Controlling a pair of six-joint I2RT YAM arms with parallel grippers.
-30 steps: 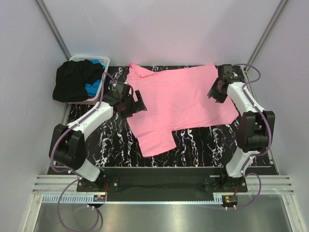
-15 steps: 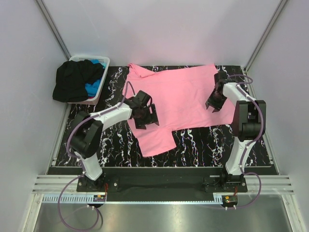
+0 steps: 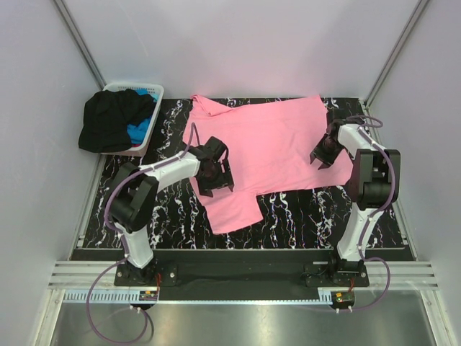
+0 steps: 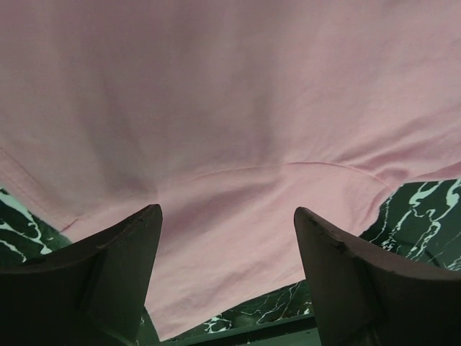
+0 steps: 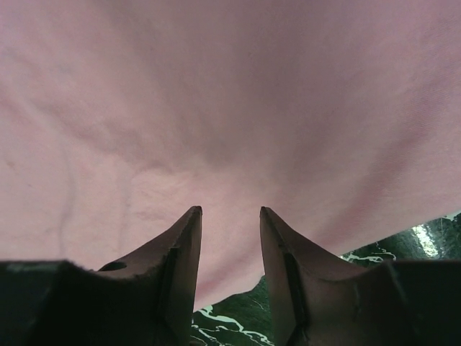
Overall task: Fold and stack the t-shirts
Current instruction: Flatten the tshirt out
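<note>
A bright pink t-shirt (image 3: 266, 148) lies spread flat on the black marbled table (image 3: 302, 216), one sleeve hanging toward the near side. My left gripper (image 3: 216, 175) is open over the shirt's left edge; the left wrist view shows pink cloth (image 4: 230, 130) between its wide-spread fingers (image 4: 119, 274). My right gripper (image 3: 322, 155) is open over the shirt's right part, its fingers (image 5: 180, 252) a narrow gap apart above the pink cloth (image 5: 230, 108). A black t-shirt (image 3: 108, 122) and a bright blue t-shirt (image 3: 137, 131) are heaped in the basket.
The white slotted basket (image 3: 155, 92) stands at the table's far left corner, the black shirt spilling over its left side. Grey walls close in the table on three sides. Bare table shows on the near side and at the left.
My left gripper moved down and toward the near side over the shirt's left edge. My right gripper moved down over the shirt's right part.
</note>
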